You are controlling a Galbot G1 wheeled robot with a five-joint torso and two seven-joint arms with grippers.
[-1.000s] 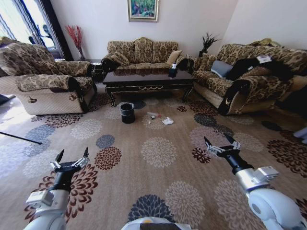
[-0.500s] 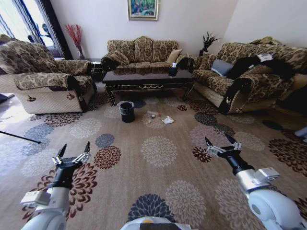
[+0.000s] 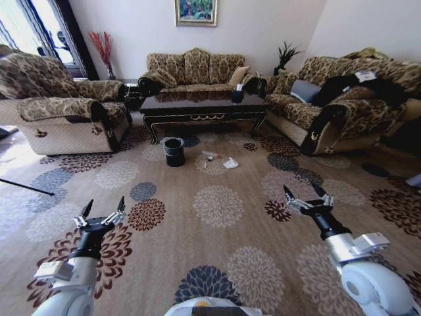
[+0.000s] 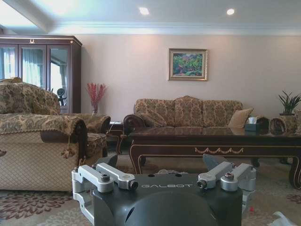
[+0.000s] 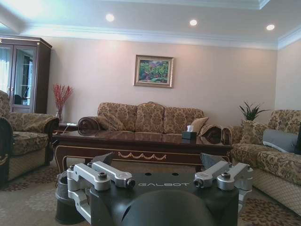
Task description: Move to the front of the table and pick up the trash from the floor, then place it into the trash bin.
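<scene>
Left gripper (image 3: 103, 212) at 8 o'clock hovers high over the floor (image 3: 217, 237), fingers spread, empty. Right gripper (image 3: 305, 197) at 4 o'clock is likewise spread and empty. At 12 o'clock the trash bin (image 3: 174, 152) stands before the table (image 3: 202, 105), the trash (image 3: 220, 160) just right of it; open carpet lies between.

Trash (image 3: 219, 160) on floor (image 3: 217, 230) too small to resolve into separate items, trash bin (image 5: 66, 207) partly hidden behind right wrist housing, table (image 4: 221, 141) cut off at left wrist view's edge, lower front masked by gripper body.
</scene>
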